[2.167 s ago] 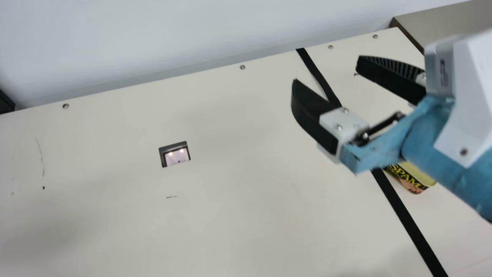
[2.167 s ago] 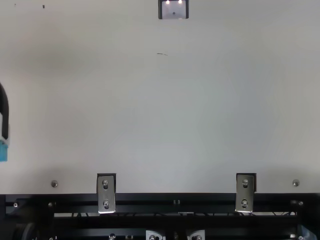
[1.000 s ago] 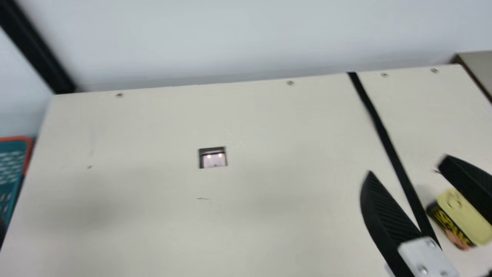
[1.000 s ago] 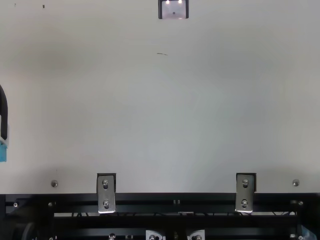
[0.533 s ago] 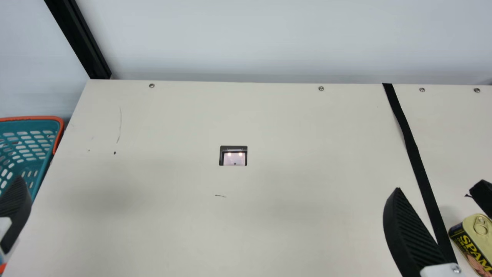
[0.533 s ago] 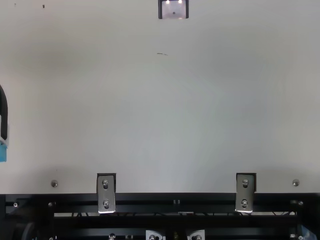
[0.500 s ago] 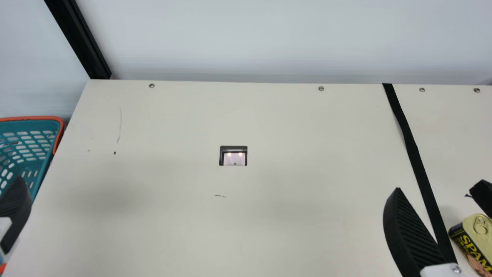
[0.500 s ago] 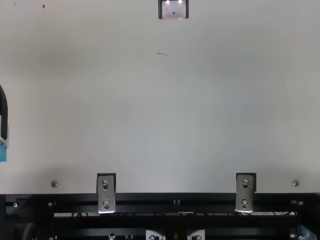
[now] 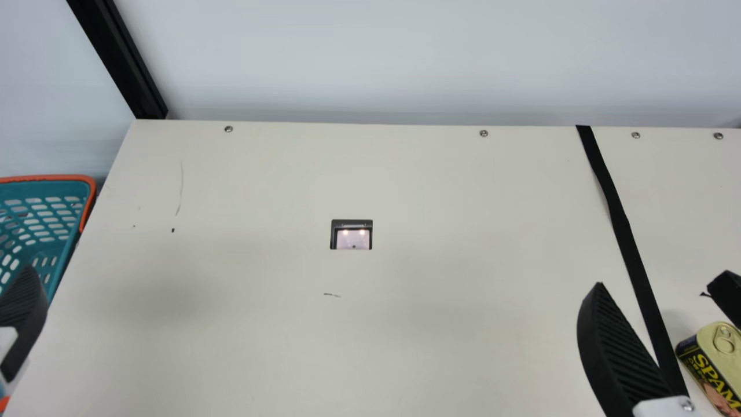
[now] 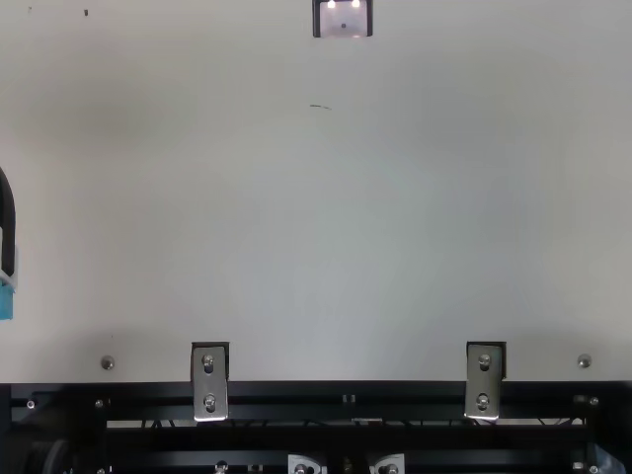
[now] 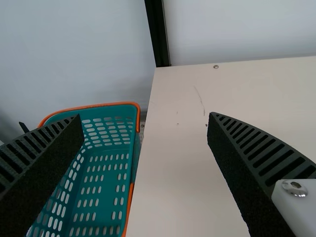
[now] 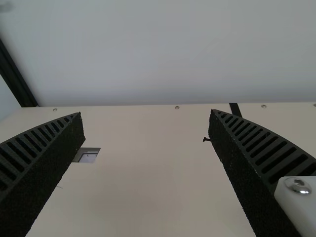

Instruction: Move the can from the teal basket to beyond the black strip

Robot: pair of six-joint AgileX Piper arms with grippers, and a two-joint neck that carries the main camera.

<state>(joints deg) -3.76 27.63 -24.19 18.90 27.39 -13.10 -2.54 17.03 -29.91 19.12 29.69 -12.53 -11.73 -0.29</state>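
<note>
Your can [image 9: 715, 362] sits on the counter [image 9: 405, 347] past the black strip [image 9: 627, 231], lid up, long axis roughly strip-wise, ring-pull [image 9: 724, 343] toward far edge. Yellow lettering on side. Left tool [image 9: 23, 324], right tool [image 9: 661, 278]: fingers apart.

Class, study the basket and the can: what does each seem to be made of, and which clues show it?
The basket looks like moulded plastic, fairly smooth, judging by its even teal colour and rows of slots. The can is probably thin metal with a soft gold sheen; its ring-pull lid suggests that, though printing covers its side.
</note>
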